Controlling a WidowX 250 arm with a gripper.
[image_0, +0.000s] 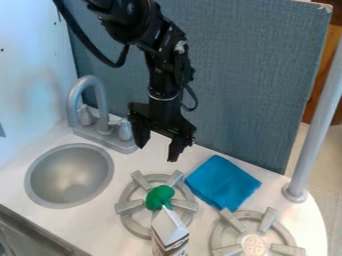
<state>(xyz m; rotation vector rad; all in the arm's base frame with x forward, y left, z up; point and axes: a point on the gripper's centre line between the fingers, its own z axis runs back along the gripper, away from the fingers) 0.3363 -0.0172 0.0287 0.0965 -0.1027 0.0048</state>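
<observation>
The black gripper (156, 152) hangs from the top over the back of the counter, between the faucet and the blue cloth. Its two fingers stand wide apart, open, with nothing between them. Below it, a green broccoli-like piece (159, 196) lies on the left burner (125, 219). A carton (169, 231) with a white slanted top is at the front of that burner, its top just below the green piece. A folded blue cloth (223, 182) lies on the counter, right of the left burner.
A round grey sink (70, 175) is at the left with a grey faucet (101, 105) behind it. A second burner (255, 235) sits at the lower right. A grey upright pole (318, 120) stands at the right edge, and a blue-grey panel (240, 80) rises behind the counter.
</observation>
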